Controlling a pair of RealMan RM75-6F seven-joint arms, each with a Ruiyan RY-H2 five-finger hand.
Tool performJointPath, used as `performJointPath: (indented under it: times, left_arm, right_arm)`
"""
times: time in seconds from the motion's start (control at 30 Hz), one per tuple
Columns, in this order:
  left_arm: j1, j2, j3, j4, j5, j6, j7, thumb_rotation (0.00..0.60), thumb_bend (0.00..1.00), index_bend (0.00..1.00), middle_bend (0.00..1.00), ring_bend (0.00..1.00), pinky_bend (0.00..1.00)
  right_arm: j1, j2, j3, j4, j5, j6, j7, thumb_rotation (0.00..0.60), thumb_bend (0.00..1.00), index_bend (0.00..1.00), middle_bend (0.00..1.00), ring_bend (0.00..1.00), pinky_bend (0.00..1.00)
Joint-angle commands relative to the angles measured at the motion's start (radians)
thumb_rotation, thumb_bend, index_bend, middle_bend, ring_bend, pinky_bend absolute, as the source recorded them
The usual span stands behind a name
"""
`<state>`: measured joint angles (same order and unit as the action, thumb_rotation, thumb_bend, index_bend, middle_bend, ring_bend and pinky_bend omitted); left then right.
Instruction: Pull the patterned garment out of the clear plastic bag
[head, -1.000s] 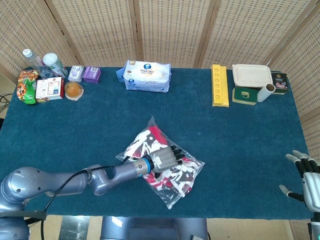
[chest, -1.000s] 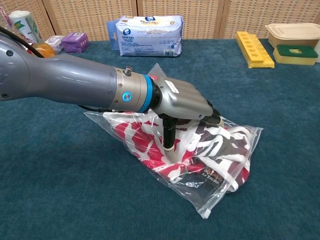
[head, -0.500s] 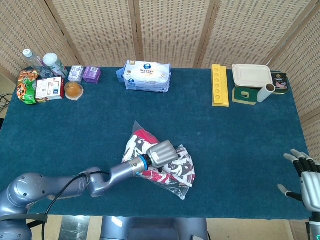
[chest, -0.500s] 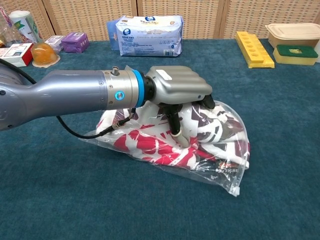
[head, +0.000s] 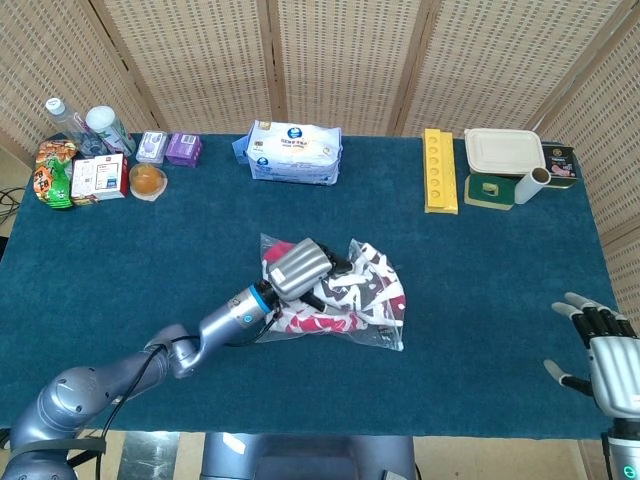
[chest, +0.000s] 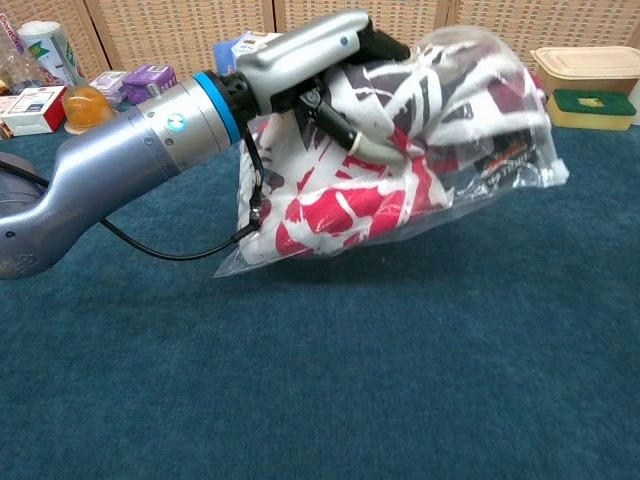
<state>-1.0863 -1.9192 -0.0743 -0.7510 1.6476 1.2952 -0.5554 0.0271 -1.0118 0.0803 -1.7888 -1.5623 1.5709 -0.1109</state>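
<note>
A clear plastic bag (head: 385, 322) (chest: 505, 150) holds a red, white and dark patterned garment (head: 350, 295) (chest: 370, 190). My left hand (head: 298, 268) (chest: 320, 60) grips the bag and garment from above and holds them lifted off the blue table, with one lower corner of the bag (chest: 228, 268) near the cloth. The garment is wholly inside the bag. My right hand (head: 603, 352) hovers at the table's front right corner, fingers spread, holding nothing; the chest view does not show it.
Along the back edge stand a tissue pack (head: 294, 152), a yellow tray (head: 438, 170), a lidded food box (head: 503, 150), a green sponge (chest: 593, 100), purple boxes (head: 167, 148), bottles (head: 85, 125) and snacks (head: 55, 172). The blue table (head: 480, 280) extends around the bag.
My left hand has raised the bag with the garment off the table and carried it up and back. The right hand has shifted slightly inward.
</note>
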Motion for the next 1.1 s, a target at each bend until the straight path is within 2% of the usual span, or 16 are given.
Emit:
performJointPath:
  times: [0.03, 0.13, 0.3, 0.67, 1.1]
  left_arm:
    - [0.041, -0.037, -0.030, 0.076, 0.026, 0.128, -0.107, 0.600, 0.42, 0.92, 0.78, 0.77, 0.72]
    - [0.050, -0.036, -0.027, 0.099, 0.034, 0.159, -0.132, 0.600, 0.41, 0.92, 0.78, 0.77, 0.71]
    - [0.060, -0.049, -0.014, 0.131, 0.042, 0.181, -0.150, 0.600, 0.40, 0.92, 0.78, 0.77, 0.71]
    - [0.032, -0.093, -0.010, 0.183, 0.055, 0.186, -0.146, 0.600, 0.39, 0.92, 0.78, 0.77, 0.70]
    - [-0.024, -0.149, -0.021, 0.226, 0.054, 0.156, -0.108, 0.600, 0.40, 0.92, 0.78, 0.77, 0.69]
  right_arm:
    - [0.028, -0.003, 0.023, 0.010, -0.038, 0.010, 0.023, 0.600, 0.16, 0.31, 0.29, 0.34, 0.35]
    - [0.055, 0.000, 0.039, 0.018, -0.084, 0.019, 0.065, 0.600, 0.16, 0.32, 0.32, 0.40, 0.42]
    - [0.105, 0.005, 0.052, 0.003, -0.142, -0.001, 0.103, 0.600, 0.16, 0.34, 0.34, 0.44, 0.46]
    - [0.189, 0.015, 0.045, -0.076, -0.190, -0.104, 0.084, 0.600, 0.16, 0.34, 0.34, 0.45, 0.47]
    - [0.248, 0.012, 0.050, -0.168, -0.179, -0.186, 0.016, 0.600, 0.16, 0.34, 0.34, 0.45, 0.48]
